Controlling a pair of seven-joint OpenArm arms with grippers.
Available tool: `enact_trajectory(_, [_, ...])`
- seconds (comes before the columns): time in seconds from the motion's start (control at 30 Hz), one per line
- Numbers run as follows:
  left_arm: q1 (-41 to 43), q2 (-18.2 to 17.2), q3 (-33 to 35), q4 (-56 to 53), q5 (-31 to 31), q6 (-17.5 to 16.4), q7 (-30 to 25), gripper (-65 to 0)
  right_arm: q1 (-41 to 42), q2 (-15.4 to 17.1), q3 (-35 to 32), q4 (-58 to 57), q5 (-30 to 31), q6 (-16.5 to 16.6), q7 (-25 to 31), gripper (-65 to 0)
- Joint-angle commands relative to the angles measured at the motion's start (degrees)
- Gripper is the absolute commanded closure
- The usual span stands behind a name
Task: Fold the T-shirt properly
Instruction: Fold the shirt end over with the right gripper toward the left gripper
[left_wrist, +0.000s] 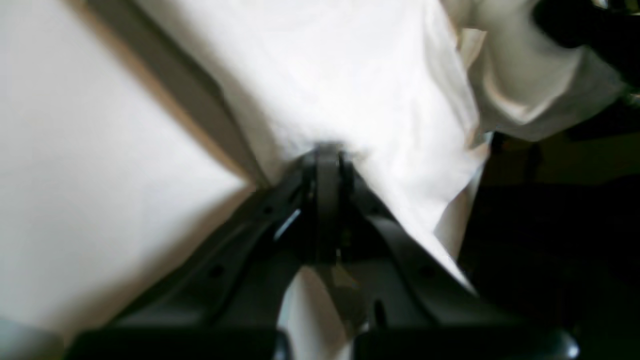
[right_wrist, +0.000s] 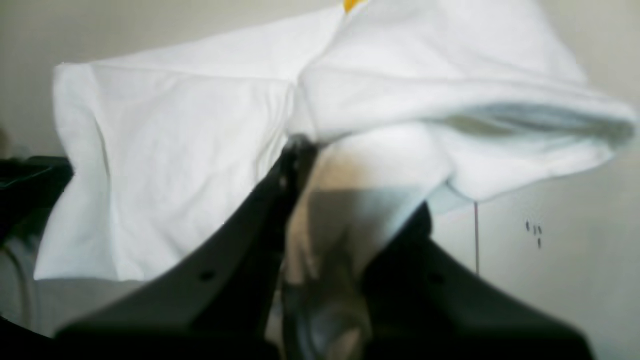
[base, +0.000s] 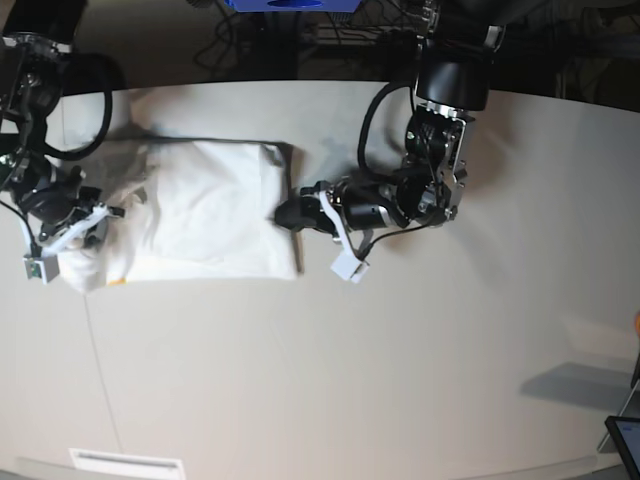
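— Cotton, soft and limp: the T-shirt (base: 215, 215) lies partly folded on the tabletop (base: 400, 360). How is it held?

— Left pincer (base: 283, 213) is clamped on its right edge; right pincer (base: 88, 228) is closed on a bunched end at the left.

— Will it slip?

— Probably not, it's light, but it sags and creases. Better to pinch corners or hems.
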Motion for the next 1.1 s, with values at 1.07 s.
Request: enact_trajectory(1.07, [-0.96,-5.38,-0.12,6.60,2.63,1.37,-0.70,0.0,0.63,1.14,-16.11,4.10,0.61,-8.58,3.54,0.0])
